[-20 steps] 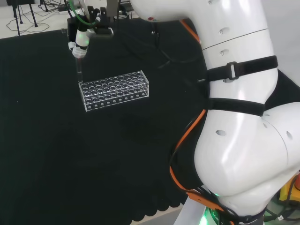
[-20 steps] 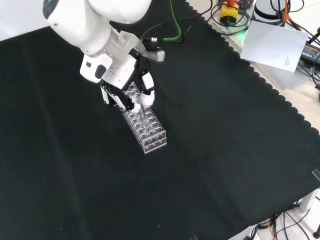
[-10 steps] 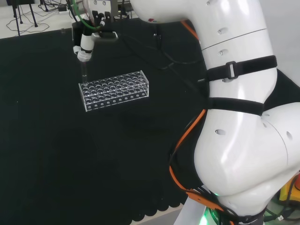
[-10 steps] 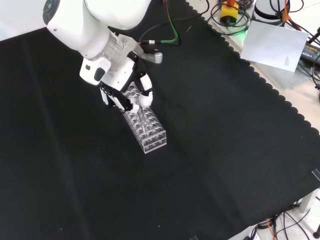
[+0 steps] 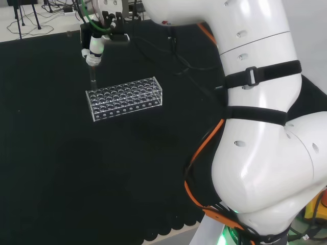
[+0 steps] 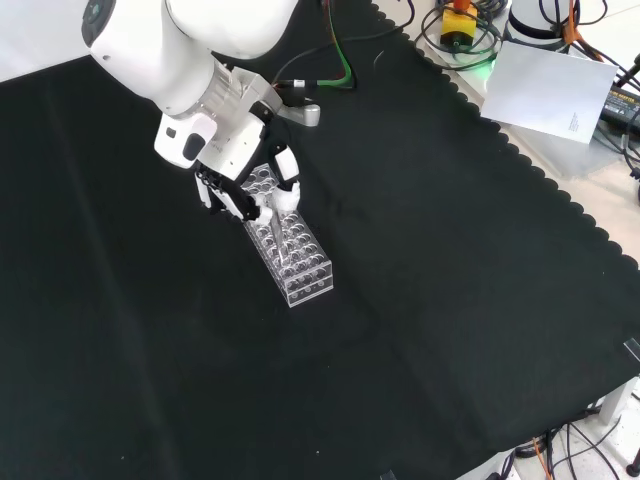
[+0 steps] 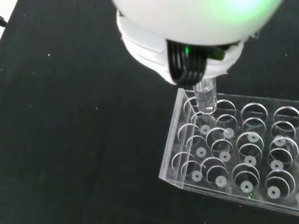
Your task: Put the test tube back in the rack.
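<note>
Right now the hand (image 5: pixel 97 43) hangs above the far-left end of the rack (image 5: pixel 125 98) in the head view, fingers curled and pinched around the top of the test tube (image 5: pixel 92 79). That tube hangs upright from the fingertips, its lower end right at the rack's top plate, at the corner hole of that end. Whether the tip is already inside the hole, the head view does not settle.

From the wrist camera the clear tube (image 7: pixel 205 98) drops straight out from under the white palm (image 7: pixel 187 28) and reaches the rack (image 7: pixel 224 154) at one of the holes in the row nearest the short end; its tip looks to be at the rim of that hole, perhaps just through it.

Over in the front view the hand (image 6: pixel 245 190) hovers above the upper end of the rack (image 6: pixel 290 255), the white fingertips (image 6: pixel 285 198) pressed together over the holes. The rack itself lies flat on the black cloth (image 6: pixel 450 300), well in from every edge of the bench, its other holes looking vacant.
</note>
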### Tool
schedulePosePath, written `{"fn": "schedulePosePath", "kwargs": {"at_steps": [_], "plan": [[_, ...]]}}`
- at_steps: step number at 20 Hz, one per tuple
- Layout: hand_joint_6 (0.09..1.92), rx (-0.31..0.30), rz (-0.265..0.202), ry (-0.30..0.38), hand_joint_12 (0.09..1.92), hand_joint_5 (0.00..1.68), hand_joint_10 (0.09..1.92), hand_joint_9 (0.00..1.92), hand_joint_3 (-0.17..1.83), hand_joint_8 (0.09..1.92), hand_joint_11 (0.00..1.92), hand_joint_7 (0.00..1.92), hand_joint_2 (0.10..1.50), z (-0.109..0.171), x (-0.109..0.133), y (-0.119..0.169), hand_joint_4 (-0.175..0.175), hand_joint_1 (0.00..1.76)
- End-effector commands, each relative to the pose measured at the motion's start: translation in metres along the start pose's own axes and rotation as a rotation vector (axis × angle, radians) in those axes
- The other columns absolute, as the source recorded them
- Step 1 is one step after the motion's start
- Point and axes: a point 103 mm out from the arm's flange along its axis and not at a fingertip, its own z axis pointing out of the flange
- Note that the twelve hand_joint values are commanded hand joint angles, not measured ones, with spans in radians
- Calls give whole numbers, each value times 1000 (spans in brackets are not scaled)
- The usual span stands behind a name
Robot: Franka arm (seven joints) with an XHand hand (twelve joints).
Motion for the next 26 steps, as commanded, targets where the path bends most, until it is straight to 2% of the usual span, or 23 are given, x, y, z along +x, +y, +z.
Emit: {"fn": "schedulePosePath", "kwargs": {"at_steps": [1, 7, 26], "plan": [[488, -2, -15, 5, 1183, 1380, 106, 1505, 793, 650, 869, 1454, 514, -2, 5, 3, -175, 1443], [488, 6, -22, 3, 1183, 1380, 105, 1506, 792, 649, 869, 1455, 514, -1, 11, 5, -175, 1443], [486, 34, -19, 13, 1184, 1381, 102, 1508, 794, 648, 869, 1456, 513, 13, 7, 4, -175, 1443]]}}
